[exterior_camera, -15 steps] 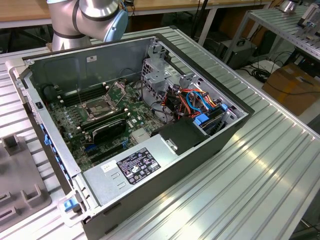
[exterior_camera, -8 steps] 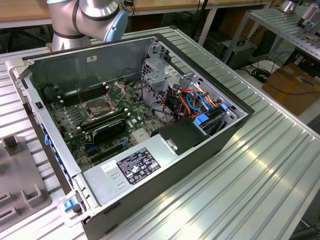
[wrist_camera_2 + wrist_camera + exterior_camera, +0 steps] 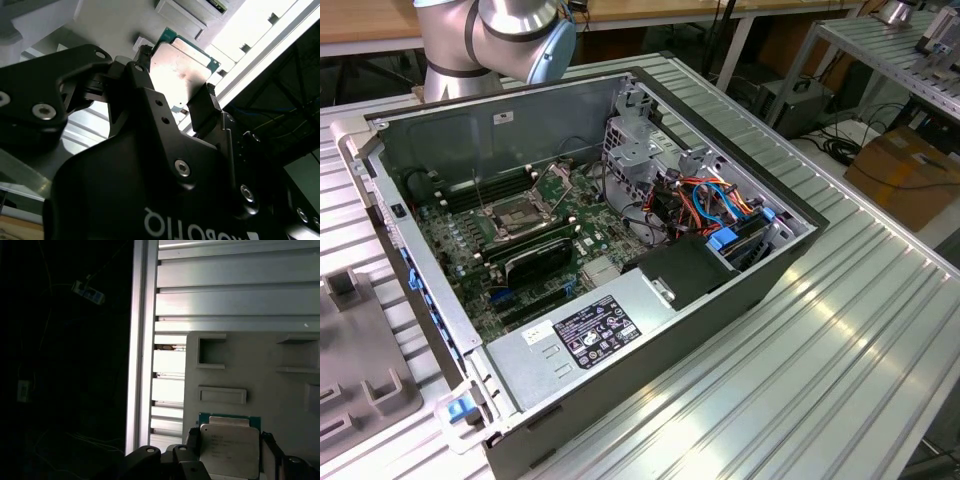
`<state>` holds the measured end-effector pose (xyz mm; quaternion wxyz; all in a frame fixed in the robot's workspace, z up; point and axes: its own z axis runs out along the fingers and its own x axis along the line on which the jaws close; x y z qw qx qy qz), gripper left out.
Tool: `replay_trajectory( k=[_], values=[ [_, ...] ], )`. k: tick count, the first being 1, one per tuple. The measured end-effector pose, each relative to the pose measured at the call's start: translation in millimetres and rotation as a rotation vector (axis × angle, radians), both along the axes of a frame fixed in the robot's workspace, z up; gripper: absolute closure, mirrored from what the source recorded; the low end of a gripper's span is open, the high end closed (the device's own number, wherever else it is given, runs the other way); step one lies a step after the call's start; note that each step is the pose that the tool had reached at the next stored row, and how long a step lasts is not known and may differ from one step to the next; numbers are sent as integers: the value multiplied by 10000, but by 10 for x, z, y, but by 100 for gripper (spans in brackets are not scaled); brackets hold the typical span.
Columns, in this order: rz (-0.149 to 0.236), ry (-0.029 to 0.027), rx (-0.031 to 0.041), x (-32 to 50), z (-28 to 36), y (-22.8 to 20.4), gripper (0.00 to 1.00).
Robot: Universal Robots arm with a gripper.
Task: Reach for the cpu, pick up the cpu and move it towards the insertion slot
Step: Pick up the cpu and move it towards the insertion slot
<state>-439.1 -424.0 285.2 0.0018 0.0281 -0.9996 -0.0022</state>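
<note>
Cpu in the grip, insertion slot in the case

The cpu [image 3: 182,65], a thin square chip with a pale silver face and green edge, is sitting clamped by two opposite edges in the gripper [image 3: 172,77]. The insertion slot [image 3: 517,215], a dark square socket in a shiny metal frame, is lying flat inside the computer case [image 3: 520,115], towards the exterior view's left.

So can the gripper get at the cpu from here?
Likely yes: in the first wrist view the gripper already holds the cpu above the grey tray.
</note>
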Motion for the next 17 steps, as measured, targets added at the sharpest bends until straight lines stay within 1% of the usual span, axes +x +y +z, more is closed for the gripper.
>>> replay_trajectory(
  k=[2,5,7,13,17],
  values=[
    [0,2,-5,0,11,0,45],
    [0,-1,-4,0,72,-1,45],
    [0,1,-5,0,96,-2,45],
    [0,1,-5,0,128,-2,45],
    [0,1,-5,0,170,-2,45]
  ],
)
